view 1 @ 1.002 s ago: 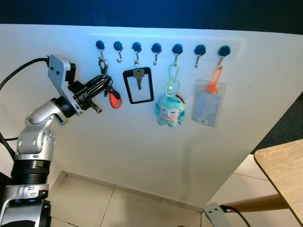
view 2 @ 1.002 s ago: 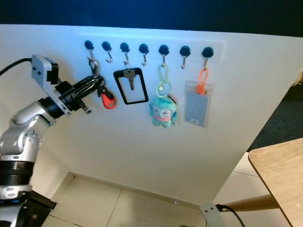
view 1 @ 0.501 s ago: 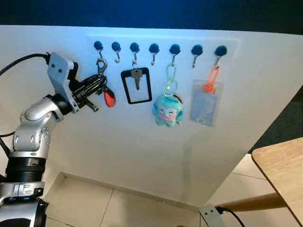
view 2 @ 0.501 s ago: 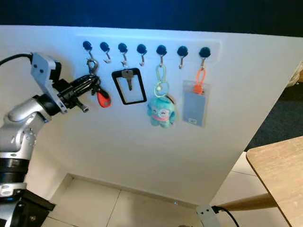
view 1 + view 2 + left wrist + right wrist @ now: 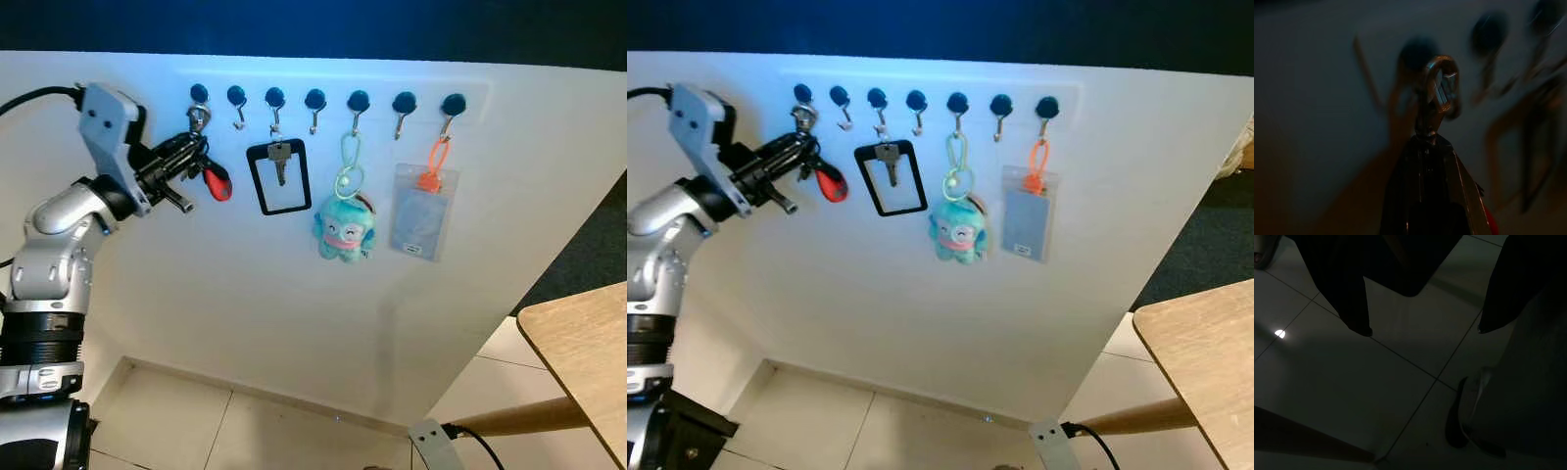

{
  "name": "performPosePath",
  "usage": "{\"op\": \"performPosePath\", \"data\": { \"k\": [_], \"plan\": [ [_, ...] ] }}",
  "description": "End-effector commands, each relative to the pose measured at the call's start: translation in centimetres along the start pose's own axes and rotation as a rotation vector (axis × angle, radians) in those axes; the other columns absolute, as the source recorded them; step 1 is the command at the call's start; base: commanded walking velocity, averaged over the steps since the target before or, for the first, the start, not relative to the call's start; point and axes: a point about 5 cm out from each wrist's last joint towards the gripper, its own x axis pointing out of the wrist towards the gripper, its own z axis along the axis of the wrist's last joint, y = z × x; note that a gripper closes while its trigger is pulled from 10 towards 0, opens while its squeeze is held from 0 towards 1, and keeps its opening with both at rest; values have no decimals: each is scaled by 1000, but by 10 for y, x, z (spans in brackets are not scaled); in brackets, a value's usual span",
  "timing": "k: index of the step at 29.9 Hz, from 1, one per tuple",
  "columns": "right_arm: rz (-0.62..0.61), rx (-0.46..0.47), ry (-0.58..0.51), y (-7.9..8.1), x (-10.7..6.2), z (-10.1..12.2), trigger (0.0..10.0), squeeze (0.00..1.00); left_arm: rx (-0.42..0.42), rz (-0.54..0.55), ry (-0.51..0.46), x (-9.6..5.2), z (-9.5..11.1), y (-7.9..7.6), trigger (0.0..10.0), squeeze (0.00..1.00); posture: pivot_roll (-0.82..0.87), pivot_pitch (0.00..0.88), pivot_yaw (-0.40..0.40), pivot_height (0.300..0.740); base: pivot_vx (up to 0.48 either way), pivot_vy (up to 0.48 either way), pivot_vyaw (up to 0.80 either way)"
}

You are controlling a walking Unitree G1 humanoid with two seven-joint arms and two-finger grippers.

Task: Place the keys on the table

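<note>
Left gripper (image 5: 191, 157) is clamped on the keys (image 5: 206, 174) at the leftmost hook (image 5: 199, 96). The ring looks not yet off that hook, though the wrist view is dark. Red fob (image 5: 217, 183) hangs just below the jaws. Table (image 5: 578, 362) sits well down and right of the hook. Right gripper (image 5: 1420, 328) hangs idle, fingers apart.

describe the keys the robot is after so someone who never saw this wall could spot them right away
On the white wall panel runs a row of seven dark hooks. The keys hang at the leftmost hook, gripped by the left gripper. Only they carry a red fob and a metal clasp, left of the black-framed single key.
</note>
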Motion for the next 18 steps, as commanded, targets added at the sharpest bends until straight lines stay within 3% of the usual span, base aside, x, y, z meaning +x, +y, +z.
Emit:
{"op": "performPosePath", "data": {
  "k": [1, 9, 10, 12, 14, 18],
  "plan": [
    [77, -3, -13, 25, 0, 5, 10000, 0, 16, -35, -2, -9, 8, 2, 10000, 0, -88, 57, 87, 740, 0, 0, 0],
    [73, -5, -13, 22, 0, 6, 10000, 0, 7, -93, 8, -23, 12, 0, 10000, 0, -88, 57, 87, 740, 0, 0, 0],
    [69, -5, -11, 18, 0, 4, 10000, 0, -20, -178, 7, -34, 10, -7, 10000, 0, -85, 60, 88, 740, 0, 0, 0],
    [67, -4, -10, 16, 0, 4, 10000, 0, -27, -212, 8, -39, 8, -11, 10000, 0, -85, 60, 88, 740, 0, 0, 0],
    [66, -4, -8, 15, 0, 2, 10000, 0, -62, -274, 29, -48, 1, -18, 10000, 0, -85, 60, 88, 740, 0, 0, 0],
    [66, -6, -5, 12, 0, 1, 10000, 0, -108, -277, 94, -58, -18, -21, 10000, 0, -82, 64, 87, 740, 0, 0, 0]
  ]
}}
